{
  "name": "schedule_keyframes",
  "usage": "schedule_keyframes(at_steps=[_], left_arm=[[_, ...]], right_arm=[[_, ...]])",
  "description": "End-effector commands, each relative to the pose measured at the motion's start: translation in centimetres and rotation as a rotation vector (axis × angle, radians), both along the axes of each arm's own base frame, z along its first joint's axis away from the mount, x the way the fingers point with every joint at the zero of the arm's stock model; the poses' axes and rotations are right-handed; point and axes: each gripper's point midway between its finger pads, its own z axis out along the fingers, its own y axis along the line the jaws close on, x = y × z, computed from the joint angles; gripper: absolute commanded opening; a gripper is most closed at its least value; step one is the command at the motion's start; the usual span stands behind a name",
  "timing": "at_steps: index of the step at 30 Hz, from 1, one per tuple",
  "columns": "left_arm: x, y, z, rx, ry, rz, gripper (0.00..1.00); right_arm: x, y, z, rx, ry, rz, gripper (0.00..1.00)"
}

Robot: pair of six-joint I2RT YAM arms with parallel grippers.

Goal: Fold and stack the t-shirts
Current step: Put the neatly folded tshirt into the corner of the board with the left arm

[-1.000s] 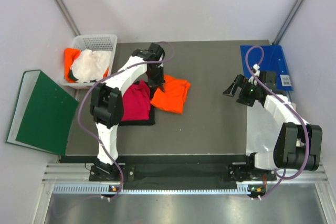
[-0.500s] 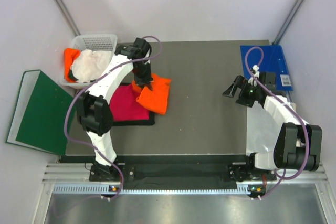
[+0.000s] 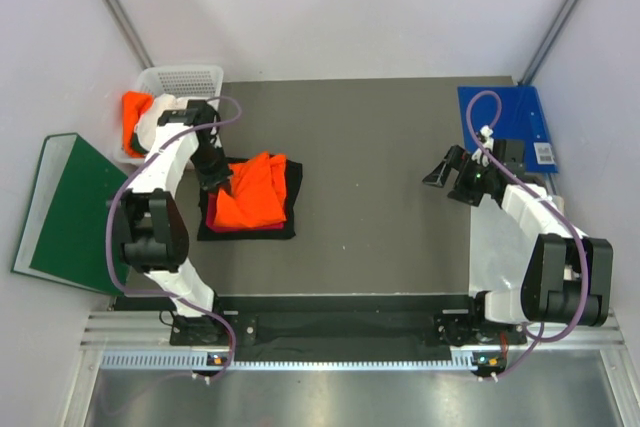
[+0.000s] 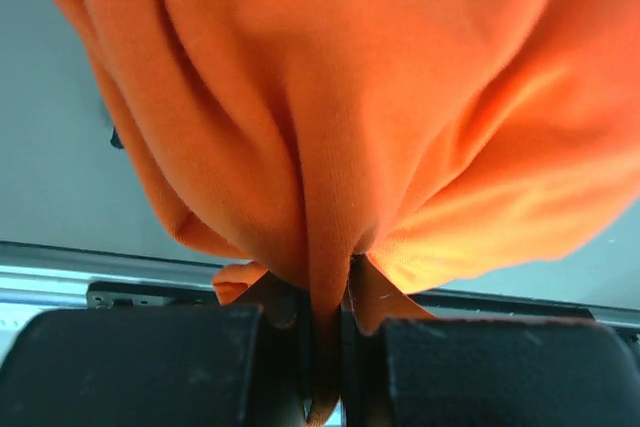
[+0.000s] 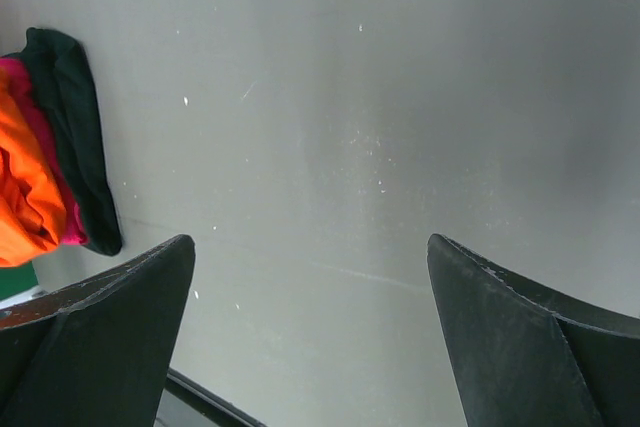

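Observation:
A folded bright orange t-shirt (image 3: 252, 193) lies over the magenta-pink t-shirt (image 3: 275, 219) and the black t-shirt (image 3: 292, 197) stacked at the table's left. My left gripper (image 3: 216, 179) is shut on the orange shirt's left edge; in the left wrist view the orange cloth (image 4: 350, 107) is pinched between the jaws and fills the frame. A white t-shirt (image 3: 172, 122) and another orange t-shirt (image 3: 132, 112) sit in the white basket (image 3: 190, 77). My right gripper (image 3: 446, 173) is open and empty over bare table at the right. The stack shows at the left edge of the right wrist view (image 5: 40, 177).
A dark green binder (image 3: 75, 217) lies off the table's left edge. A blue folder (image 3: 510, 117) lies at the back right corner, behind the right arm.
My left gripper has carried the orange t-shirt leftward from the table's middle onto the magenta and black stack. The right arm has not moved.

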Motion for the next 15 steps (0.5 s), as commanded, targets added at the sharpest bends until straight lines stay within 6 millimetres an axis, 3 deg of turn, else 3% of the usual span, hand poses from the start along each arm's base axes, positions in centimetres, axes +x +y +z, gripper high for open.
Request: schedule_keyframes(at_steps=[1,5,10,13,15], left_arm=[[-1.0,0.6,-1.4,-0.032,0.028,-0.026,0.00],[-0.4,1.0,-2.8,-0.025,0.042,-0.025,0.00],[1.8,1.7,-2.4,0.012,0.004,-0.011,0.00],[3.1,2.2,-1.9,0.041,-0.034,-0.005,0.29],[3.8,2.1,-0.3,0.040,-0.106,-0.007,0.40]], right_arm=[[1.1,-0.1,1.5,0.011,-0.066,0.004,1.00],[1.4,-0.1,1.5,0.009,-0.064,0.009,1.00],[1.3,-0.1,1.4,0.008,-0.058,0.011,0.99],[1.3,-0.1,1.3,0.011,-0.056,0.008,1.00],[1.2,-0.1,1.2,0.011,-0.056,0.008,1.00]])
